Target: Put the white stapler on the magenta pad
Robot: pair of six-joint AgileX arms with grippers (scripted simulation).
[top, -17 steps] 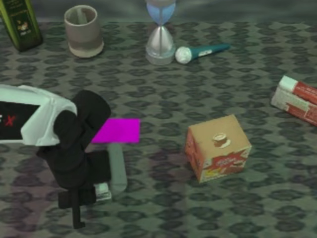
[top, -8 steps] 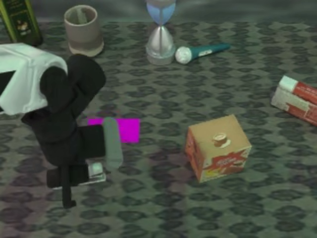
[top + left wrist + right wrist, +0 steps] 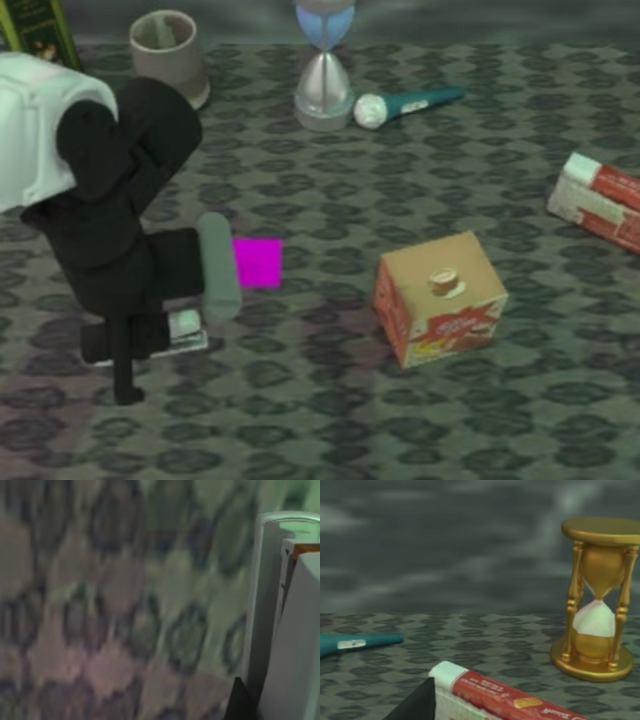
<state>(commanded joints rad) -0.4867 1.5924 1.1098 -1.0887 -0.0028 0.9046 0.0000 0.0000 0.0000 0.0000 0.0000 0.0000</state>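
Since a second ago your left gripper (image 3: 160,335) has carried the white stapler (image 3: 217,266) toward the table's far side, and it is now clamped on it, covering the left part of the magenta pad (image 3: 259,263). You are getting open patterned tablecloth (image 3: 330,420) between pad and tan carton (image 3: 438,297). Along the far edge are a cup (image 3: 168,58), hourglass (image 3: 324,70) and brush (image 3: 405,105).

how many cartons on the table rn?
2. The tan carton stands right of centre, right of the magenta pad. The red-and-white carton lies at the right edge, partly cut off. The left arm could hide more.
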